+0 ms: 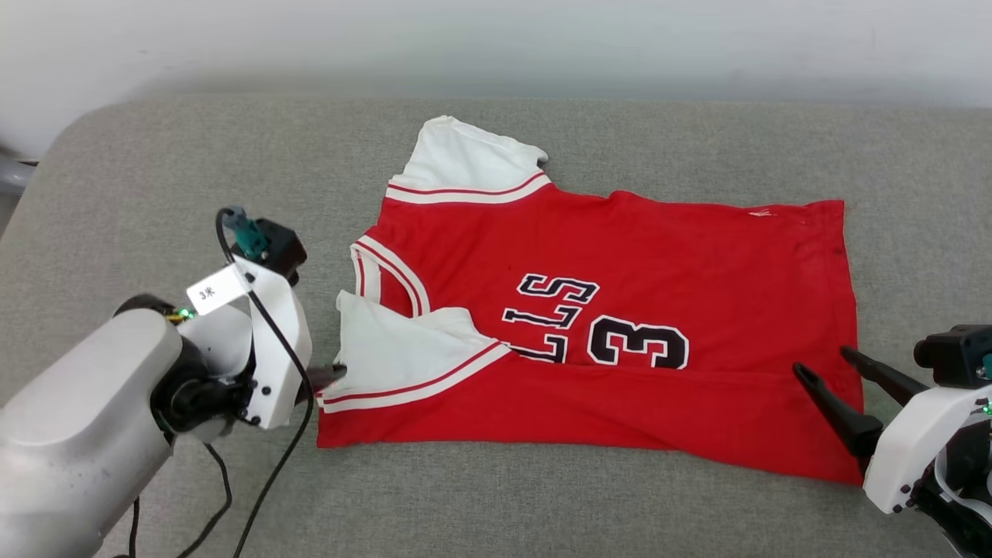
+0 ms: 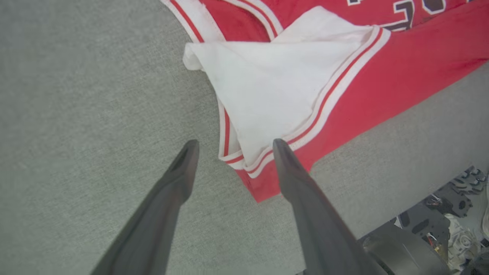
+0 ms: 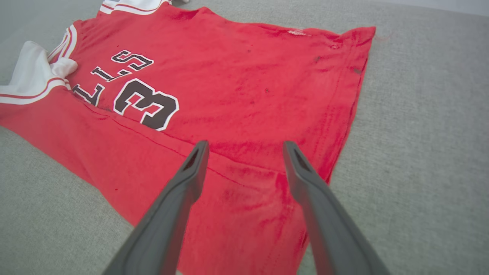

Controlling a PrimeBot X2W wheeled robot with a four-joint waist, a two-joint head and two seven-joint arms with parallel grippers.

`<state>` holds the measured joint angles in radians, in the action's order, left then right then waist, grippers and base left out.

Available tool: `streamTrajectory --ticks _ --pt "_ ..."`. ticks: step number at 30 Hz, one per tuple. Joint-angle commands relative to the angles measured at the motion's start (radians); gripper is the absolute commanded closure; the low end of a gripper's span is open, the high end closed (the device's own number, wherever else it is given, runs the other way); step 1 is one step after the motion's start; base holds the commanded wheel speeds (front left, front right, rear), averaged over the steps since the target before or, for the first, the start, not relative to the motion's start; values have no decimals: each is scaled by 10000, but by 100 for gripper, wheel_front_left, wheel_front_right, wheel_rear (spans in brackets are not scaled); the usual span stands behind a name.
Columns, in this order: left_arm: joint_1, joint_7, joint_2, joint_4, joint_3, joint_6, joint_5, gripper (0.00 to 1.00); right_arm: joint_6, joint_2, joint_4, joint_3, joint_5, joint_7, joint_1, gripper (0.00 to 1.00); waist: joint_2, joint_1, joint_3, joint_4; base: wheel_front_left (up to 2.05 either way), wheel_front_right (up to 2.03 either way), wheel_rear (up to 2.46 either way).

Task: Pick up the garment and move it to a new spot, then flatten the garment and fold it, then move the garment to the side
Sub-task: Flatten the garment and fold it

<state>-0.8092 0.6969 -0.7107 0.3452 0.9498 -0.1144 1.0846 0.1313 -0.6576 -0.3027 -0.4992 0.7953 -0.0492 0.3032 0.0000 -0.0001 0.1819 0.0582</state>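
Left pincer [image 2: 233,147], lower left: spread wide, empty, tips at sleeve of garment [image 1: 659,256]. Right pincer [image 1: 825,363], lower right: spread wide, empty, over hem. Garment mid-frame on grey cushion [image 1: 155,170], flattened, lower edge folded over lettering. Remaining, likely: more folds, move aside.

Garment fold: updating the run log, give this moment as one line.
garment: flat on grey cushion, near edge folded over lettering | left gripper: open, at sleeve corner | right gripper: open, over hem corner
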Motion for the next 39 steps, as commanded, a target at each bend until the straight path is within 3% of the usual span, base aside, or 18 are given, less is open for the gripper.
streamTrajectory --ticks 1,6,18,19,20,28,34,39 --pt "144 161 14 38 67 16 93 0 -11 62 21 18 -47 -18 56 0 0 1 54 -47 0 0 0" --pt "471 619 105 268 403 -35 270 0 -11 156 22 103 -77 -57 208 0 0 1 270 -211 0 0 0" --pt "1231 367 554 1567 1204 -64 -10 0 -10 281 11 52 -271 -119 503 0 0 1 732 -415 0 0 0" --pt "1229 339 554 1577 1247 -79 0 64 -10 212 33 38 -323 -123 521 0 0 1 714 -404 0 0 0" --pt "1201 264 541 1568 1253 -93 13 100 -10 149 58 22 -363 -149 530 0 0 1 677 -383 0 0 0" --pt "759 -544 81 788 1048 -145 -55 100 -10 -828 780 247 -893 -693 766 0 0 1 152 -215 0 0 0" --pt "652 -828 -206 33 1017 -150 -52 100 -10 -1743 1733 558 -553 -2539 829 0 0 1 -48 -157 0 0 0" --pt "656 -1012 -335 -527 967 -114 -99 100 -10 -2243 2334 875 40 -4970 545 0 0 1 -69 -124 0 0 0"
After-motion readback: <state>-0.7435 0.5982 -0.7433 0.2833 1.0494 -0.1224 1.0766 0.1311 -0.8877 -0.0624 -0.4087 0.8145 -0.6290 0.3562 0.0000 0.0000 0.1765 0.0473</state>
